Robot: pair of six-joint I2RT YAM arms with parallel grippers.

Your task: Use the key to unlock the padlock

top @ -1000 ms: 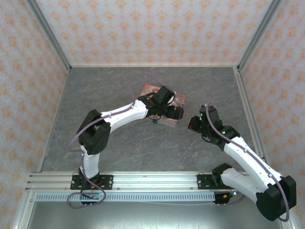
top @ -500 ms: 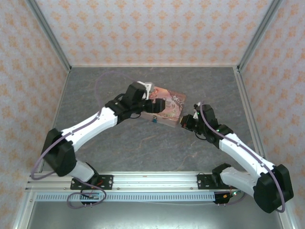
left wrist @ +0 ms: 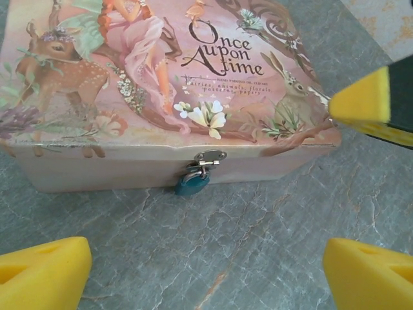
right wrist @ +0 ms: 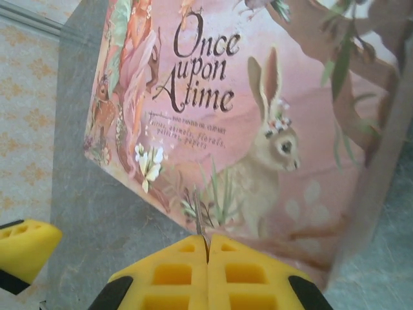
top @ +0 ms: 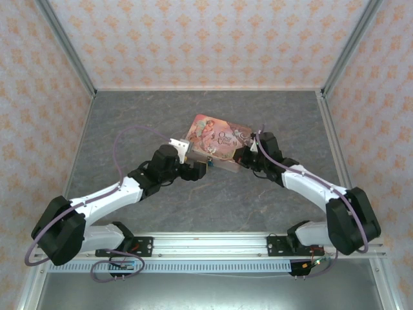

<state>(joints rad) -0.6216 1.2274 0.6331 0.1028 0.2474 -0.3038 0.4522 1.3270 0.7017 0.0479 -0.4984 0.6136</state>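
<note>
All around, walls of pale wallpaper with orange ornaments; below them, a grey marbled tabletop. Near its middle, a pink rectangular tin box, lying flat with the lid down, illustrated with a deer, a girl and a hare and lettered "Once upon A time". Hanging from a small silver hasp on the tin's front wall, a tiny blue padlock, its body low against that wall, just above the table. Facing the same wall, the left gripper, low over the table, jaws spread wide with nothing between them, yellow foam fingertips out to either side of the padlock and clear of it. At the tin's right front corner, the right gripper, jaws clenched on a thin metal key, seen edge-on from the right wrist as a slim sliver poking out between the pressed yellow pads toward the hare on the lid. From the left wrist, one yellow pad of the right gripper at that corner of the lid; touching or just beside, cannot tell. Key apart from the padlock, off to its right.
</note>
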